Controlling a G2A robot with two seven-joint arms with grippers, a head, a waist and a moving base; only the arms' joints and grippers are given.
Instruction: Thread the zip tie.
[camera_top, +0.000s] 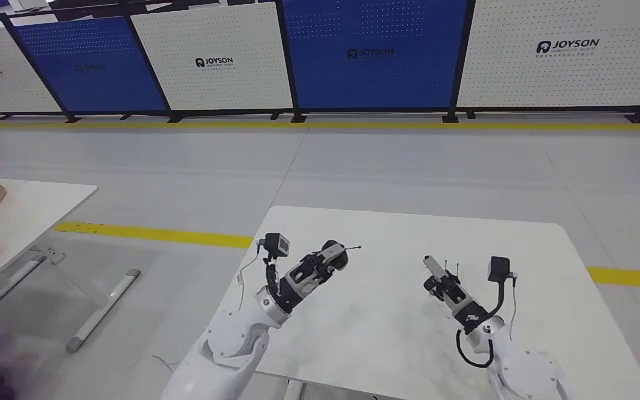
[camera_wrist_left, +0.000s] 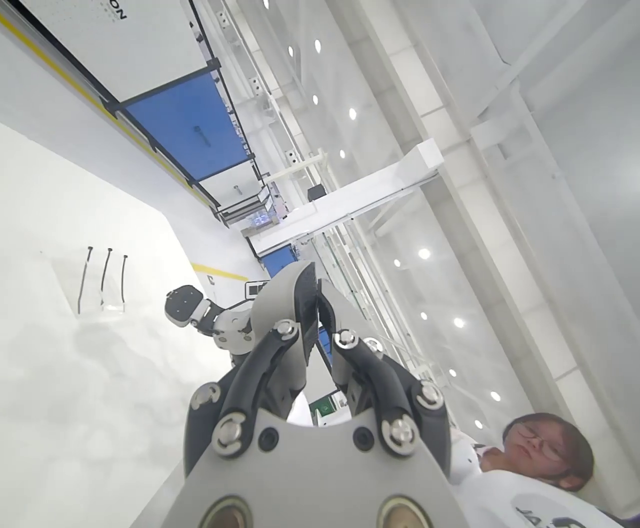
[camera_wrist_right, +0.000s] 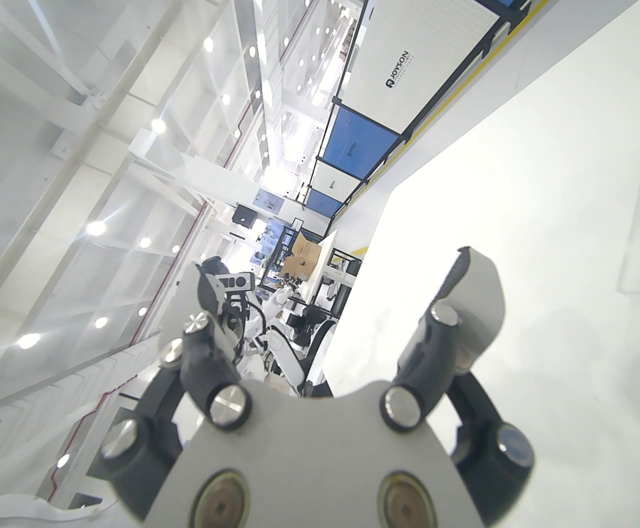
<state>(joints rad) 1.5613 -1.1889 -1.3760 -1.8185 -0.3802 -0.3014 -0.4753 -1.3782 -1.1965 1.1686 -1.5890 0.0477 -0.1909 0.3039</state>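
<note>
- The left gripper (camera_top: 337, 253) hangs above the near left part of the table (camera_top: 400, 335). Its jaws are pressed together, pad against pad in the left wrist view.
- A thin dark strip, which looks like the zip tie (camera_top: 351, 247), pokes out past its tip towards the other arm. It is too fine to be sure which end is free.
- The right gripper (camera_top: 433, 267) is well apart from it, above the near right part of the table. Its jaws are spread wide with nothing between them.
- Three spare ties (camera_wrist_left: 105, 277) lie side by side on the table, to the left of the right gripper as seen from the left wrist.
- Step in hand, as I judge it: the tie is picked up and held in the air by one arm. The second grasp and the threading itself are not yet done.
- The next move calls for bringing the two grippers close and having the open one take the tie's free end.
- Then the tail must be lined up squarely with the slot in the head, with little room for error.
- The strip will likely bend, so a grip close to the end being fed would steady it.
</note>
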